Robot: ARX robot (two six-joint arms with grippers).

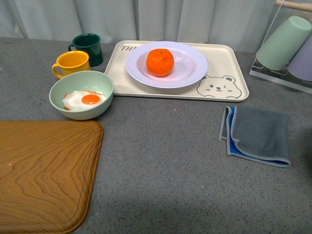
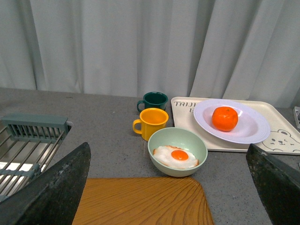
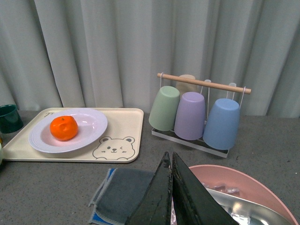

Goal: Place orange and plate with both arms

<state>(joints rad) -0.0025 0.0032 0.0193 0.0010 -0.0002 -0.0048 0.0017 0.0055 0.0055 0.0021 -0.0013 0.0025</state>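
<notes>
The orange [image 1: 160, 62] lies in the middle of the white plate [image 1: 191, 73], and the plate rests on the beige bear tray [image 1: 229, 87] at the back of the table. Both show again in the left wrist view, orange [image 2: 224, 118] on plate [image 2: 253, 131], and in the right wrist view, orange [image 3: 63, 128] on plate [image 3: 91, 129]. Only the tip of my right gripper appears in the front view, at the right edge. My left gripper [image 2: 168, 187] is open, its fingers wide apart over the wooden board, well short of the tray. My right gripper [image 3: 170, 157] is shut with nothing in it, above the grey cloth.
A pale green bowl [image 1: 100, 83] holding a fried egg, a yellow mug [image 1: 73, 62] and a dark green mug [image 1: 87, 47] stand left of the tray. A wooden board [image 1: 44, 170] fills the front left. A grey cloth [image 1: 258, 134] lies right, cups [image 3: 192, 115] hang on a rack, and a pink basin [image 3: 262, 187] sits near.
</notes>
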